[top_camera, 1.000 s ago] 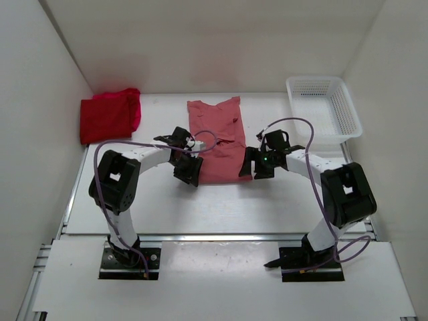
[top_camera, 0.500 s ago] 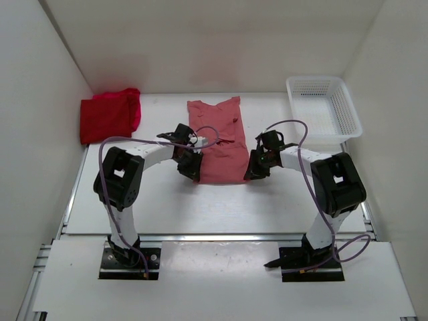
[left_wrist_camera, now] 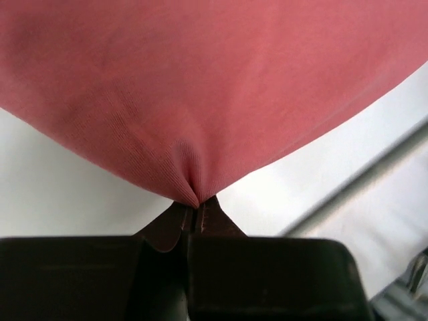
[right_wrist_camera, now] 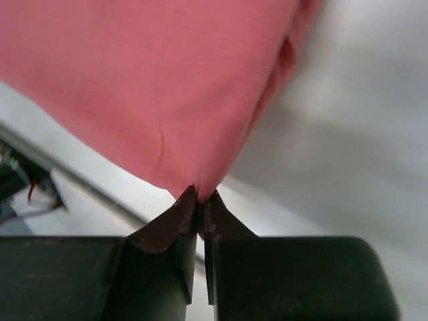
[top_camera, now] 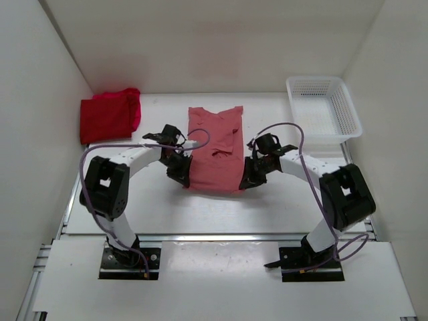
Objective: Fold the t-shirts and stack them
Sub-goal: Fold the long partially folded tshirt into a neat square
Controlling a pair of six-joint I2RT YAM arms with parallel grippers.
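You have the left gripper (top_camera: 182, 172) and right gripper (top_camera: 248, 178) each clamped tight on the salmon t-shirt (top_camera: 214, 150), mid-table (top_camera: 134, 207), at its 7 and 5 o'clock hem corners; it looks light and limp, so corner holds suit it.

white flat table (top_camera: 147, 207): faded salmon-pink cloth t-shirt (top_camera: 215, 150) mid-surface, far part lying flat. left of it, well apart: folded pile of crimson and pinkish-red cloth t-shirts (top_camera: 107, 117). right of it: white plastic mesh basket (top_camera: 352, 117).
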